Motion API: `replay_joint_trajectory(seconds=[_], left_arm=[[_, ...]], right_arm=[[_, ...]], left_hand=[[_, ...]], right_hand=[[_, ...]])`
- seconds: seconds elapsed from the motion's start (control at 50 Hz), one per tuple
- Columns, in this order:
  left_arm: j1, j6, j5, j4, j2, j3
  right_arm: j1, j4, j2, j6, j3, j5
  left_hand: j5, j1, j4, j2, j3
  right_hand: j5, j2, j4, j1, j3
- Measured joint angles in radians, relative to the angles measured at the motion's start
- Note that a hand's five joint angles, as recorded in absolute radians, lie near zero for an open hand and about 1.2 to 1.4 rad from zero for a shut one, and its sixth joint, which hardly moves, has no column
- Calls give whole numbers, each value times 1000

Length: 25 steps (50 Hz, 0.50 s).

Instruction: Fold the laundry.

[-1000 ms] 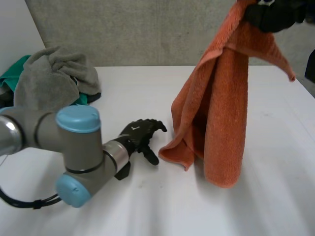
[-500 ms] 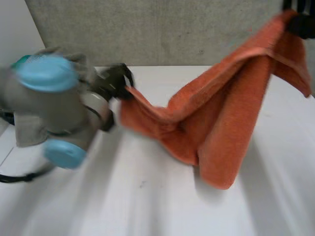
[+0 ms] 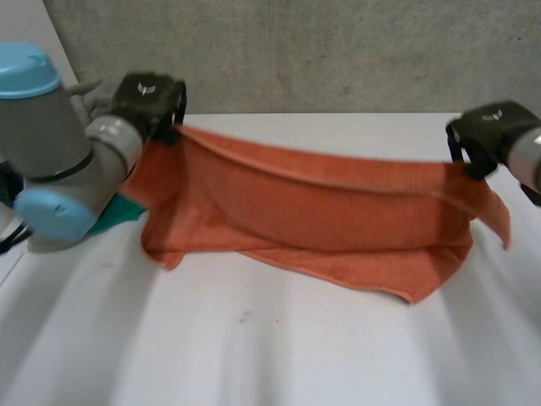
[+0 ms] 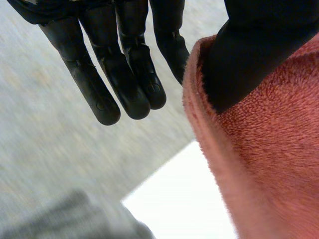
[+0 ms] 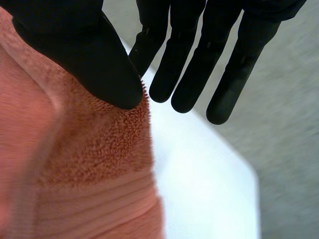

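An orange towel (image 3: 313, 203) is stretched wide above the white table (image 3: 296, 347), and its lower fold rests on the table. My left hand (image 3: 150, 101) holds the towel's top corner at the far left. In the left wrist view the thumb (image 4: 249, 59) pins the towel's edge (image 4: 269, 149) while the other fingers (image 4: 124, 74) stay straight beside it. My right hand (image 3: 490, 135) holds the opposite top corner at the far right. There the thumb (image 5: 84, 55) pinches the towel's corner (image 5: 75, 164).
A pile of grey cloth (image 3: 84, 91) and teal cloth (image 3: 118, 216) lies at the table's far left, behind my left arm. A concrete wall (image 3: 338, 51) runs along the table's back edge.
My left hand closed on the towel's low corner and lifted it up and to the left. My right hand came down to the right. The towel went from hanging to stretched between both hands.
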<state>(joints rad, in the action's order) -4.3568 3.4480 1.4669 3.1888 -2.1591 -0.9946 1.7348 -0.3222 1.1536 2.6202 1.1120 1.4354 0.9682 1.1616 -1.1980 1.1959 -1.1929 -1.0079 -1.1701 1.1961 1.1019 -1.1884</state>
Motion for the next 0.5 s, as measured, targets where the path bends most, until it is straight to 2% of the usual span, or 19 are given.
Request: replay_joint_trajectory(seconds=[0.04,0.14,0.16,0.2,0.26,0.36,0.46,0.5], left_arm=[[7,9,15,53,-62,120],[14,15,64,299,-142,348],[14,15,66,315,-143,356],[13,14,83,433,-144,400],[12,12,92,515,-126,408],[18,11,90,486,-84,334],[24,11,84,393,-27,167],[26,13,82,343,18,25]], right_arm=[[32,75,-54,9,-85,69],[73,374,-110,27,-239,198],[74,394,-110,27,-244,202],[79,541,-102,29,-269,220],[80,652,-85,29,-274,208],[76,639,-62,27,-255,147],[70,482,-52,26,-210,95],[68,376,-55,25,-167,80]], left_hand=[[0,0,-1,0,0],[0,0,-3,0,0],[0,0,-3,0,0],[0,0,-3,0,0],[0,0,-3,0,0],[0,0,-3,0,0],[0,0,-3,1,0],[0,0,-4,1,0]], right_hand=[[0,0,0,0,0],[0,0,0,0,0],[0,0,0,0,0],[-5,0,0,0,0],[-11,0,0,27,0],[-13,0,0,27,0],[-13,0,0,27,0],[-13,0,0,27,0]])
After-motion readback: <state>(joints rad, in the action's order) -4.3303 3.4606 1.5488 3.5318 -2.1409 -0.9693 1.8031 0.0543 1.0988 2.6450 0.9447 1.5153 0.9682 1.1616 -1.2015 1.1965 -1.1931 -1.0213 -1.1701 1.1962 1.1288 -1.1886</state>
